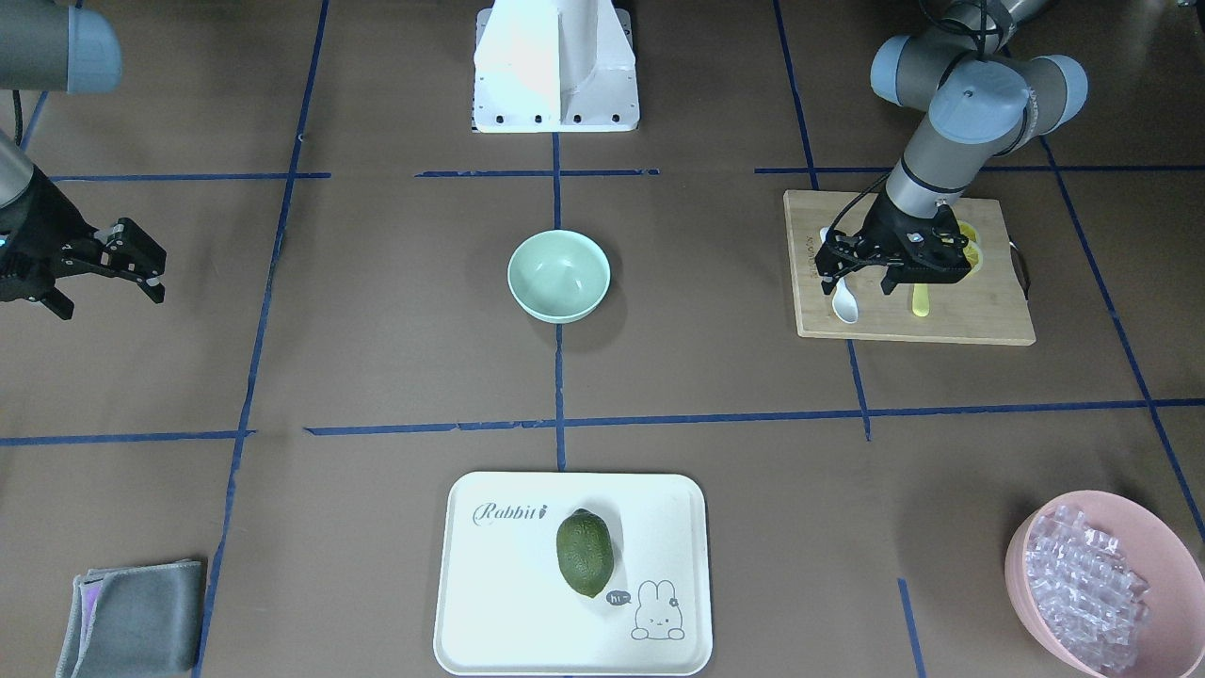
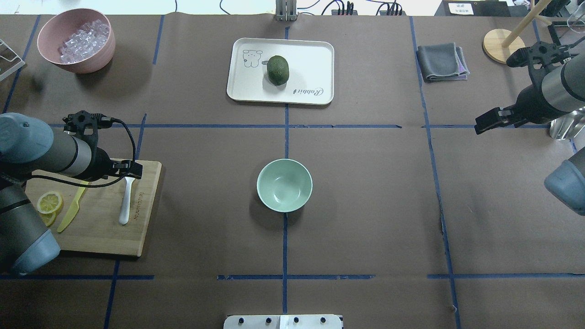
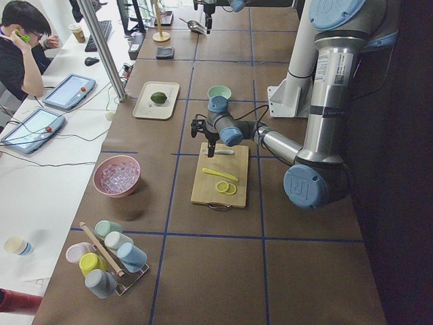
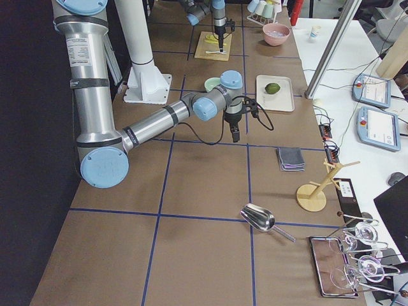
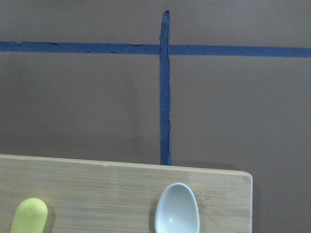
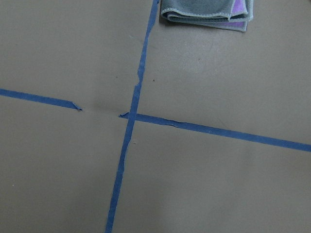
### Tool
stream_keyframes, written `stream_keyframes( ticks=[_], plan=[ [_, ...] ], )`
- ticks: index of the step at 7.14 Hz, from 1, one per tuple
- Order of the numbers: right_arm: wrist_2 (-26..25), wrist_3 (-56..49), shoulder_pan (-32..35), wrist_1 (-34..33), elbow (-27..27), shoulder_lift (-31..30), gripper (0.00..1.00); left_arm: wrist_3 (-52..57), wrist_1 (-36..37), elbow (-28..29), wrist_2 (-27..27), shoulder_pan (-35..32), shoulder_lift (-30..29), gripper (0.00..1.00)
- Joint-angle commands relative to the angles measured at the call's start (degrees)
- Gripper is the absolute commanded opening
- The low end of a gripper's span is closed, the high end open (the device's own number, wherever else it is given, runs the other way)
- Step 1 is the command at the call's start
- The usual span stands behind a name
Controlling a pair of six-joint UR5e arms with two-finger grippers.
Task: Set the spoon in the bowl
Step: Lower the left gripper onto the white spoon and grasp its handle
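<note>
The white spoon (image 1: 844, 303) lies on the wooden cutting board (image 1: 941, 330), scoop toward the table's far side. It also shows in the overhead view (image 2: 124, 203) and its scoop shows in the left wrist view (image 5: 177, 211). My left gripper (image 1: 859, 280) is open and hangs low over the spoon's handle, holding nothing. The mint-green bowl (image 1: 559, 275) stands empty at the table's centre (image 2: 284, 185), well apart from the board. My right gripper (image 1: 149, 268) is open and empty, raised at the table's other end.
A yellow knife (image 1: 921, 299) and lemon slices (image 2: 49, 202) share the board. A white tray (image 1: 508, 603) holds an avocado (image 1: 585, 553). A pink bowl of clear cubes (image 1: 1101, 584) and a grey cloth (image 1: 132, 617) sit at the far corners.
</note>
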Motion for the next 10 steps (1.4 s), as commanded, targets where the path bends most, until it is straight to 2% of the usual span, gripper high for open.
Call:
stream_keyframes(
  ticks=[1, 6, 10],
  plan=[
    [0.0, -0.2, 0.0, 0.0, -0.5, 0.0, 1.00, -0.1, 0.0, 0.1, 0.0, 1.7, 0.1, 0.89],
    [0.0, 0.1, 0.0, 0.0, -0.5, 0.5, 1.00, -0.1, 0.0, 0.1, -0.1, 1.9, 1.3, 0.74],
    [0.0, -0.1, 0.2, 0.0, -0.5, 0.5, 1.00, -0.2, 0.2, -0.7, -0.2, 2.0, 1.3, 0.72]
  ],
)
